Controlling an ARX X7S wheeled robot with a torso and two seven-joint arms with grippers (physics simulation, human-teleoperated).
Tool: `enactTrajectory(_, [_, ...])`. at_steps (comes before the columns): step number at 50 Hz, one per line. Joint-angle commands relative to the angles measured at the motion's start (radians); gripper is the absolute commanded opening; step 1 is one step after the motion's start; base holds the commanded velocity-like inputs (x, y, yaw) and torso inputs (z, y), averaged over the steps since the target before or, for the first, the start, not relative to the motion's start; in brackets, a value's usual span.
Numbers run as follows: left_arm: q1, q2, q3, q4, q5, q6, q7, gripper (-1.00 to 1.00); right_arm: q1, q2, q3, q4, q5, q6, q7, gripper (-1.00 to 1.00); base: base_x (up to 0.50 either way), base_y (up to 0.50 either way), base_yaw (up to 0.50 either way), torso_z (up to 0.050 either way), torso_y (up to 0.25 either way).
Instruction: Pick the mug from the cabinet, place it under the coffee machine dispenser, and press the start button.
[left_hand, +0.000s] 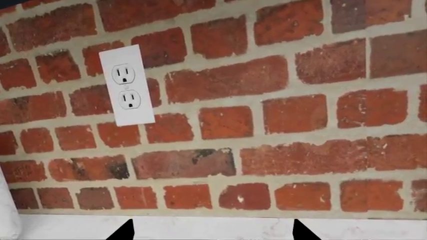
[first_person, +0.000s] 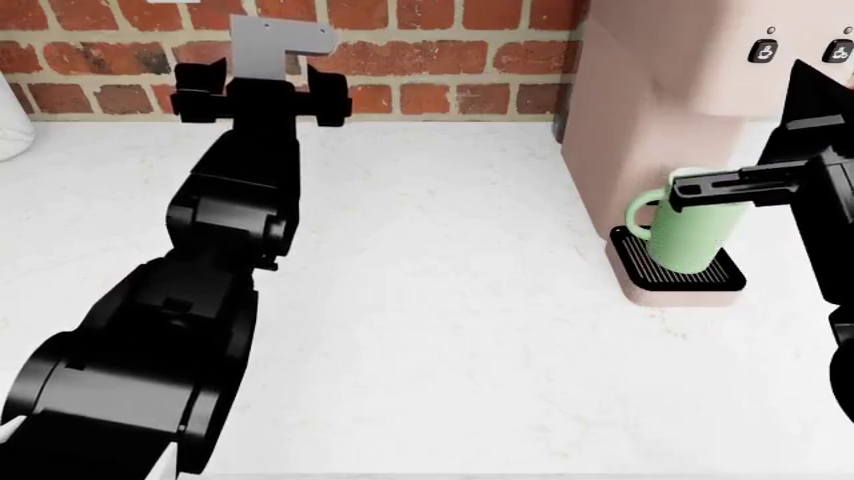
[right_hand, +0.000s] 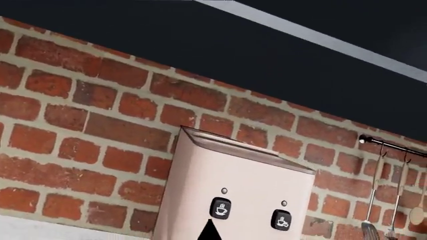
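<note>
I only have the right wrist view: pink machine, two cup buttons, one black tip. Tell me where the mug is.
Observer: In the head view the mug stands upright on the drip tray, under the overhang of the coffee machine dispenser.
Operator: Report the handle side.
Observer: The handle points toward the robot's left, away from the right arm.
Operator: Now give me the left gripper.
Observer: The left gripper faces the wall outlet on the brick wall, away from the machine, jaws open with nothing between them.
</note>
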Motion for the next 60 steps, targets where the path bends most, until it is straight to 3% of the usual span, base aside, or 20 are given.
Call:
enactTrajectory(1, [0.005, 0.0, 0.008, 0.0, -0.005, 0.002, -0.002, 1.0, -0.01, -0.019, -0.037, 0.089, -0.072, -0.045, -0.048, -1.0, 0.0, 0.0, 0.0, 0.0, 0.0])
enactTrajectory(15, [0.004, 0.0, 0.011, 0.0, -0.008, 0.001, -0.002, 1.0, 0.088, -0.054, -0.097, 0.173, -0.115, -0.029, -0.087, -1.0, 0.0, 0.0, 0.0, 0.0, 0.0])
enactTrajectory(60, [0.005, -0.002, -0.027, 0.0, 0.022, -0.003, 0.006, 1.0, 0.136, -0.093, -0.133, 0.285, -0.144, -0.045, -0.131, -1.0, 0.0, 0.0, 0.0, 0.0, 0.0])
